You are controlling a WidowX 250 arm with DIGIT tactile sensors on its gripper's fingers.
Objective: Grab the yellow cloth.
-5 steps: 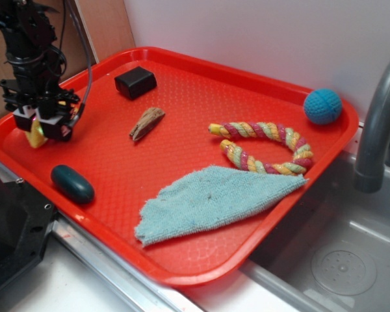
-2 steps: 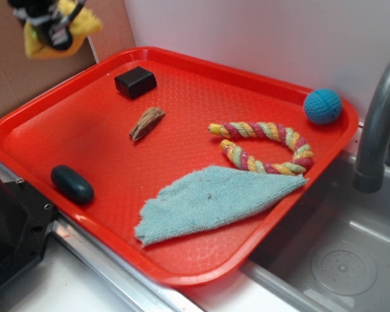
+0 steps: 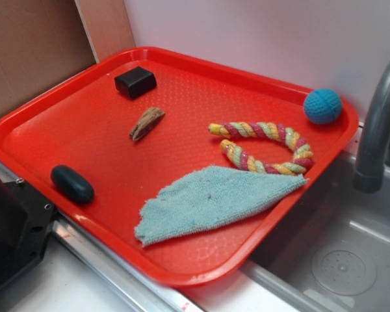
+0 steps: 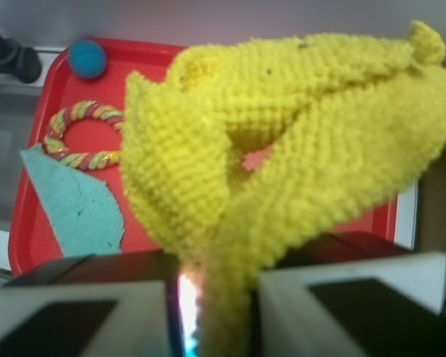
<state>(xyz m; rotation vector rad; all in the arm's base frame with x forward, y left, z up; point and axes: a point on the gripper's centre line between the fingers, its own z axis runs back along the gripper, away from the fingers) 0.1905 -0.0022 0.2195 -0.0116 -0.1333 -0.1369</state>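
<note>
Exterior: seeing no arm and no yellow cloth in frame; red tray [image 3: 182, 71] holding light blue towel [image 3: 214, 198], rope ring [image 3: 266, 146], blue ball [image 3: 322, 106].

Wrist: yellow cloth [image 4: 282, 141] filling view, hanging bunched, pinched between gripper [image 4: 223, 305] fingers, which are closing tight on its lower fold. Tray lying far below, so I'm judging arm raised high, camera looking down.

Judging grasp done; next move only needing steady hold, no loosening.

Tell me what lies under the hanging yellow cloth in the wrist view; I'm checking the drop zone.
Under the yellow cloth, pinched in the pincer, is the red tray, with the rope ring, blue ball and light blue towel to one side. The cloth hides part of the tray from view.
</note>
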